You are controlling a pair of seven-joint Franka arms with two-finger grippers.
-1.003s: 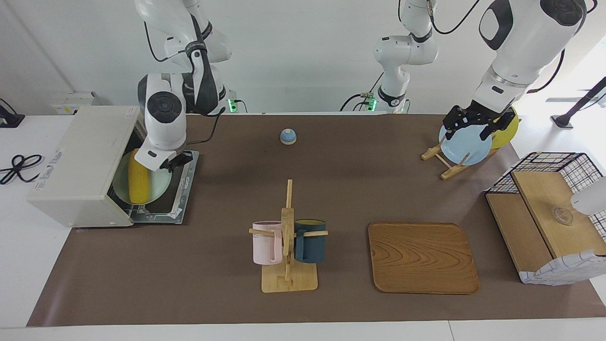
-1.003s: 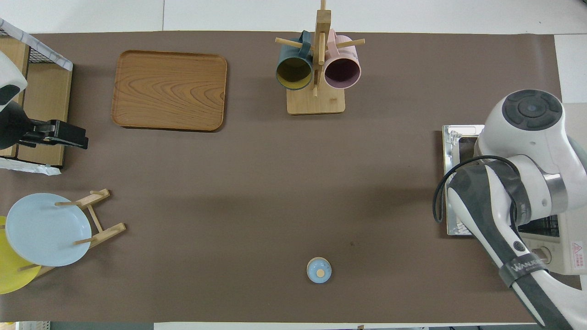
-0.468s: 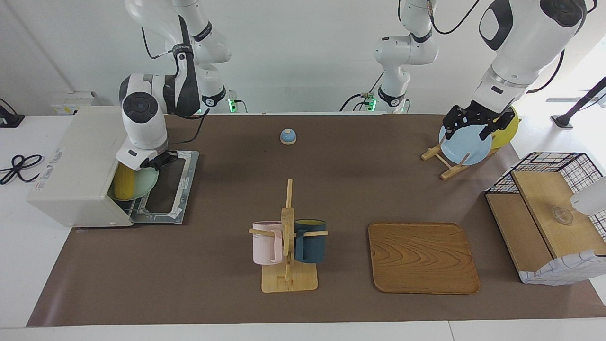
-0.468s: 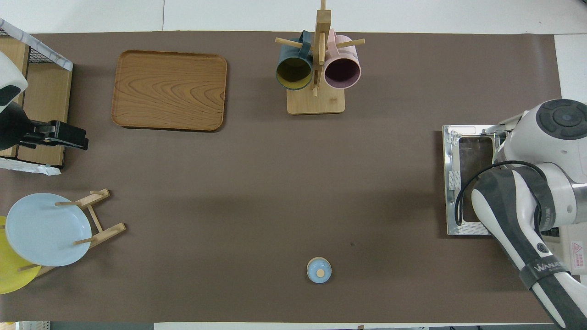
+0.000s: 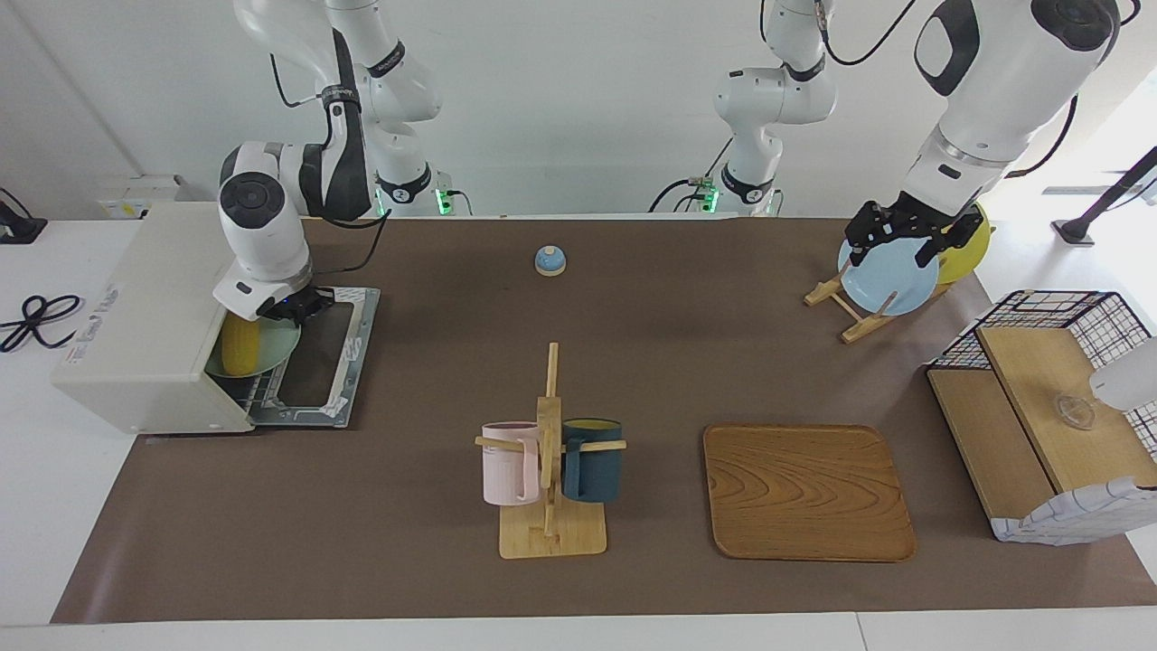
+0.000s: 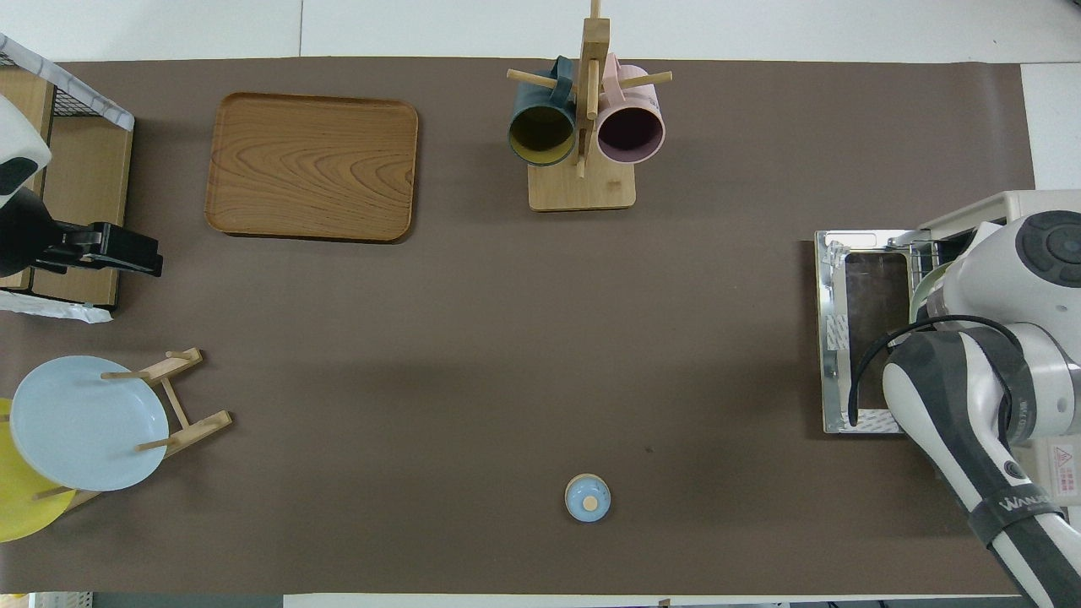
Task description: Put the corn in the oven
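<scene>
While the corn [image 5: 239,348] lies on a green plate [image 5: 276,348] just inside the oven [image 5: 145,325], the right pincer [image 5: 294,312] grips the plate's rim; next, let go and withdraw. The left pincer [image 5: 890,237], wide open, waits over the plate rack [image 5: 836,303].

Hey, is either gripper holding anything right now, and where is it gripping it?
The right gripper is at the rim of the green plate carrying the corn in the oven; whether it grips cannot be told. The left gripper, open, holds nothing.

surface: brown-covered table [image 5: 687,362] | on it: cream-white toaster oven [image 5: 154,316]; wooden mug stand [image 5: 551,533]; wooden tray [image 5: 807,493]; wooden plate rack [image 5: 845,312]; wire-and-wood basket [image 5: 1039,425]; small blue dome [image 5: 550,260]
</scene>
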